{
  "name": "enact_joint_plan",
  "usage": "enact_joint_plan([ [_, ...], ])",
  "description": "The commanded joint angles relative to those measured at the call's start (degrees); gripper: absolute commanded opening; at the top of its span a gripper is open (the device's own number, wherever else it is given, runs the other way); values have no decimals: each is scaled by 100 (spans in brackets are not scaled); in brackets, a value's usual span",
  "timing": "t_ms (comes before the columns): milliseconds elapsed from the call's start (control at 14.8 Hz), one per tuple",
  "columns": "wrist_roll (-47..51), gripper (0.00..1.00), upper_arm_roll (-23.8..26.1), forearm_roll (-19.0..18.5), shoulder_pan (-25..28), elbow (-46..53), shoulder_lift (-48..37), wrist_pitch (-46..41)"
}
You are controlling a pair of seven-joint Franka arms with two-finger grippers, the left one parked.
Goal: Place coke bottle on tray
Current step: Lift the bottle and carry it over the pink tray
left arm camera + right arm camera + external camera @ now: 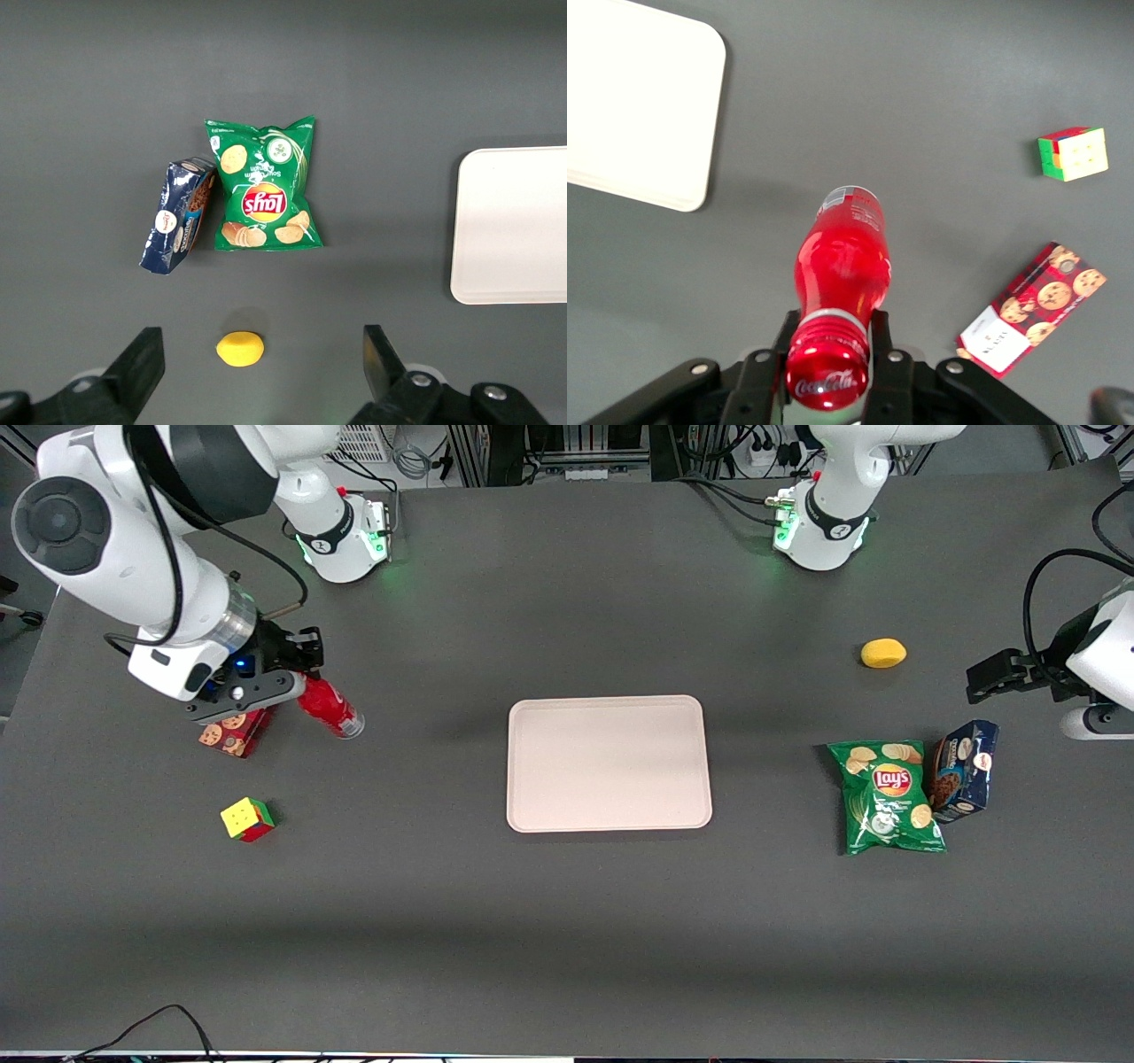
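Note:
My right gripper (pixel 299 685) is shut on the neck of the coke bottle (pixel 330 708), a slim red bottle with a silvery base. It holds the bottle tilted above the table at the working arm's end. In the right wrist view the two fingers (pixel 881 338) clamp the bottle (pixel 842 257) just under its red cap. The pale pinkish tray (pixel 609 763) lies flat in the middle of the table, with nothing on it, well apart from the bottle. A corner of the tray shows in the right wrist view (pixel 638 106).
A red cookie box (pixel 233 732) lies under the gripper, and a colour cube (pixel 247 818) lies nearer to the front camera. Toward the parked arm's end are a green chip bag (pixel 889 797), a blue box (pixel 964 770) and a yellow lemon (pixel 883 653).

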Motion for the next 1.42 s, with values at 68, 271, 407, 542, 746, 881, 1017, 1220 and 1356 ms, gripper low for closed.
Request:
enact_joint_plan([
  [68,1479,0,612,24,285,650,471,-135],
  [271,2305,0,675,67,635,870,770,-74],
  [407,2972,0,683,85,1003,1159,1156,5],
  [542,3370,0,675,76,1356,1449,1525,145],
  [746,3337,0,683,50,1507,1626,2062,540],
  [881,3327,0,675,33,1612,1644,2334,804],
  [1017,3327,0,675,6,1621,1653,2581,1024],
  [1220,3380,0,683,-230,1735,1653,2871,1358],
  [1356,3380,0,675,-319,1744,1653,3073,1613],
])
